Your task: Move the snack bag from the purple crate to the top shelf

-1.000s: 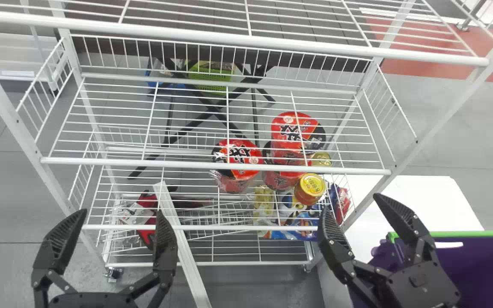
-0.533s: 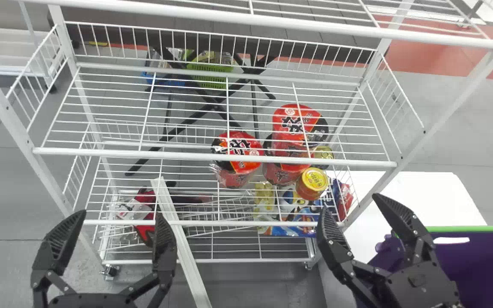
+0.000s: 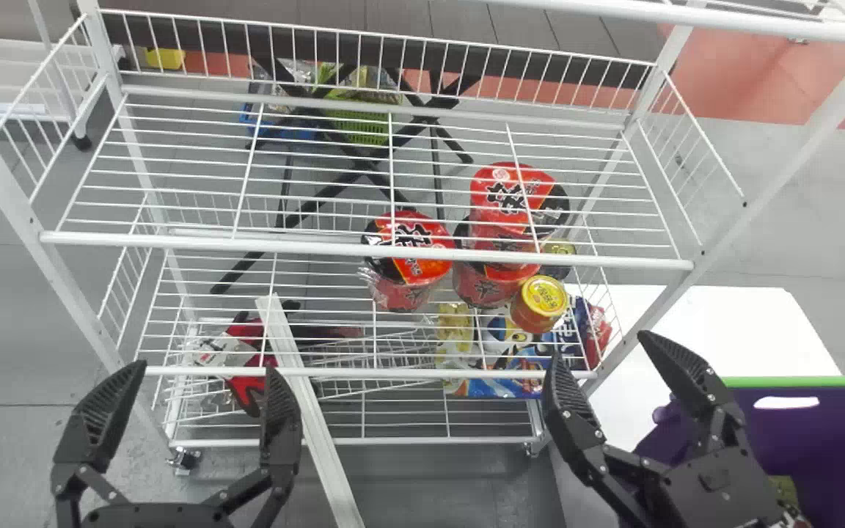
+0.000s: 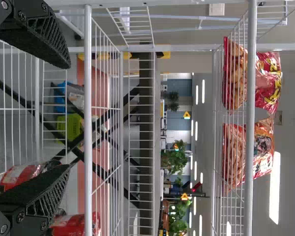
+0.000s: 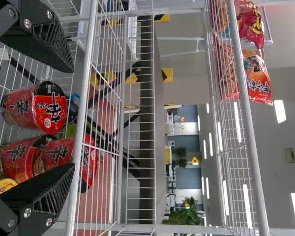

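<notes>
Purple crate [image 3: 833, 440] (green-rimmed), white rack [image 3: 246, 244], red-and-black cups [image 3: 496, 192], yellow-topped jar [image 3: 544, 296]

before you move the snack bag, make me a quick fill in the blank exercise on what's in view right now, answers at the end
The crate is purple with a ____ rim.
The jar in front of the red cups has a ____ lid.
The number of snack bags on the top shelf is ____.
The left gripper and right gripper hold ____.

Missing words: green; yellow; two; nothing
</notes>
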Robot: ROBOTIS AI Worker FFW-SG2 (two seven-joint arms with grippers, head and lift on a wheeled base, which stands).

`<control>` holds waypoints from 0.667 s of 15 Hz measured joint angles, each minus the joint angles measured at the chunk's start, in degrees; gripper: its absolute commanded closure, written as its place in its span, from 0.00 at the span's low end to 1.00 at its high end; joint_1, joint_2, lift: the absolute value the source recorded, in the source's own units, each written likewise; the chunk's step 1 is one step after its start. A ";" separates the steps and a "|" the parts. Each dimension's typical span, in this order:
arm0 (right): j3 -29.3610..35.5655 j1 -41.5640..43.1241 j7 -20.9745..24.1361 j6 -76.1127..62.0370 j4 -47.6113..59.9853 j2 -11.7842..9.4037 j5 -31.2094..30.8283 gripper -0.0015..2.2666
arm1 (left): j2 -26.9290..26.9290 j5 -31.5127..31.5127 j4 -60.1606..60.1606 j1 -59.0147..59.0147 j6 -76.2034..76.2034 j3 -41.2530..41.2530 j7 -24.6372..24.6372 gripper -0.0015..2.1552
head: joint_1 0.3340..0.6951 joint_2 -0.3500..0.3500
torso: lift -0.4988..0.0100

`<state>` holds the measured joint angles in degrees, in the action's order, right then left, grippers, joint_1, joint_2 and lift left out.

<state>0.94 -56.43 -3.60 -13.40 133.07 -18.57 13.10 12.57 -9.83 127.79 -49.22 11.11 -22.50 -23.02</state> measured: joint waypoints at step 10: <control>0.39 0.03 -3.69 -2.81 -0.86 0.28 0.91 0.06 | 0.00 0.05 -0.18 0.17 0.01 0.00 -0.03 0.04 | 1.00 0.27 | 0.09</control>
<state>1.33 -56.40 -7.29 -16.21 132.20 -18.29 14.01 12.57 -9.78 127.61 -49.04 11.11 -22.50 -23.06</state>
